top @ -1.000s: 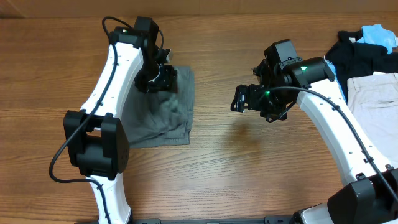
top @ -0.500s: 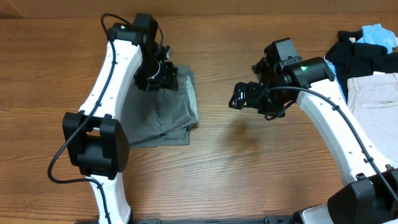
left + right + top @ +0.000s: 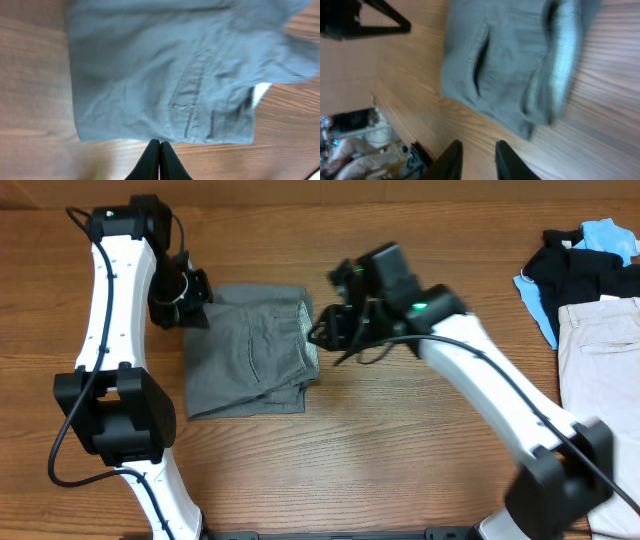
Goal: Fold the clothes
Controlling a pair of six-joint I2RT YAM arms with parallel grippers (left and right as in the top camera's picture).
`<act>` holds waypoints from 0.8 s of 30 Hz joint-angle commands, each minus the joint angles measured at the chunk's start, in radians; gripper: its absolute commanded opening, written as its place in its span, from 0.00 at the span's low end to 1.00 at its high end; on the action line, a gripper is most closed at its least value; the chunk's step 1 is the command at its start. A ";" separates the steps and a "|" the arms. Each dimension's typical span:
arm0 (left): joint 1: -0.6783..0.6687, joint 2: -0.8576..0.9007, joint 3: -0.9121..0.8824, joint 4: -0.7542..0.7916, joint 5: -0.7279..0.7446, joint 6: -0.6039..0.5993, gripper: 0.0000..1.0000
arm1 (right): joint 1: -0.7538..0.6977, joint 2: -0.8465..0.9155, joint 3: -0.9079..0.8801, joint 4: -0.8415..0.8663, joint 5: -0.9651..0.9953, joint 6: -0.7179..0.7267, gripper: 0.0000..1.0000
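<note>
Folded grey trousers lie flat on the wooden table. The left gripper, pinched shut on nothing, sits just off one edge. The right gripper, fingers slightly parted and empty, hovers beside the opposite edge, seemingly placed to tidy the fold.

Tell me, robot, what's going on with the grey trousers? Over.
Left gripper shut, empty. Right gripper open, empty. Grey trousers folded on table, between both. Nothing blocking.
</note>
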 commanded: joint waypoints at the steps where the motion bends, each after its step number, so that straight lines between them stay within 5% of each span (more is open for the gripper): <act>1: -0.006 0.010 -0.070 0.009 -0.024 -0.044 0.04 | 0.018 0.100 -0.001 0.081 -0.030 0.044 0.21; 12: -0.010 0.010 -0.303 0.148 0.010 -0.043 0.04 | -0.004 0.323 0.000 0.547 -0.254 0.161 0.24; 24: -0.008 0.010 -0.504 0.298 0.013 -0.043 0.12 | -0.035 0.513 0.000 0.650 -0.069 0.211 0.26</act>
